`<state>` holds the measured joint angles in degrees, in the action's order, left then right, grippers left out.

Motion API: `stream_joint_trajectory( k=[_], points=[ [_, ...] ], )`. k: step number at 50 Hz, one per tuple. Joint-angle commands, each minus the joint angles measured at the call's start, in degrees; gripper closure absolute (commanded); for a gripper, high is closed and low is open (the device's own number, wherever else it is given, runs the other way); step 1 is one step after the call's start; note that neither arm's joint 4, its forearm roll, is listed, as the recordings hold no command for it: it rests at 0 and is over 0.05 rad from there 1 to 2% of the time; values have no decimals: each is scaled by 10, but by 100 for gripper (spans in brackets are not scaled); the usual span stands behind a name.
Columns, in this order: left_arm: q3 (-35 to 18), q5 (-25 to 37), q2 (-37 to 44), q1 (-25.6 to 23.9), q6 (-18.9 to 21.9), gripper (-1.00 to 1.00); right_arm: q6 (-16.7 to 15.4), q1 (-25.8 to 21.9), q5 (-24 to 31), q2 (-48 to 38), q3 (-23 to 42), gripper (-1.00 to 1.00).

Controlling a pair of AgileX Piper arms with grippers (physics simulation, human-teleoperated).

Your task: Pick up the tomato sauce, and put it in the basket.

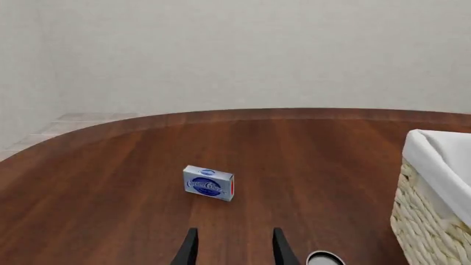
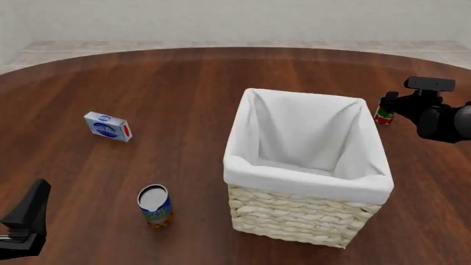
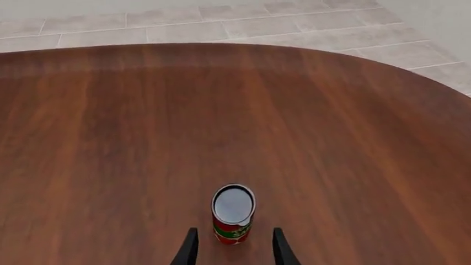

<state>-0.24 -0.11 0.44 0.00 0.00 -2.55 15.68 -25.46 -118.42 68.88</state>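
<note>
The tomato sauce point(image 3: 233, 215) is a small red can with a green band and a grey top. It stands upright on the table, just past the fingertips of my right gripper point(image 3: 233, 249), which is open and level with the can's base. In the front view the tomato sauce point(image 2: 383, 116) sits to the right of the basket point(image 2: 305, 182), half hidden behind the right arm. The large wicker basket has a white lining and stands upright. My left gripper point(image 1: 234, 249) is open over bare wood with nothing between its fingers, far from the tomato sauce.
A blue-and-orange labelled can point(image 2: 155, 206) stands left of the basket near the front. Farther back on the left lies a small blue-and-white box point(image 2: 108, 126). The basket's corner point(image 1: 434, 204) shows in the left wrist view. The round table's far edge point(image 2: 220, 51) curves across the back.
</note>
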Motion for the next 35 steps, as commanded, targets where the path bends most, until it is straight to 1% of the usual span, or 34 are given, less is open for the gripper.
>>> stream_joint_trajectory(
  k=[1, 9, 35],
  points=[
    [0, 0, 0, 0, 0, -100, -7, 0, 18, -47, 54, -100],
    [0, 0, 0, 0, 0, -100, -15, 3, 43, -67, 89, -100],
    [0, 0, 0, 0, 0, -100, -25, 6, 76, -177, 176, -100]
  ],
)
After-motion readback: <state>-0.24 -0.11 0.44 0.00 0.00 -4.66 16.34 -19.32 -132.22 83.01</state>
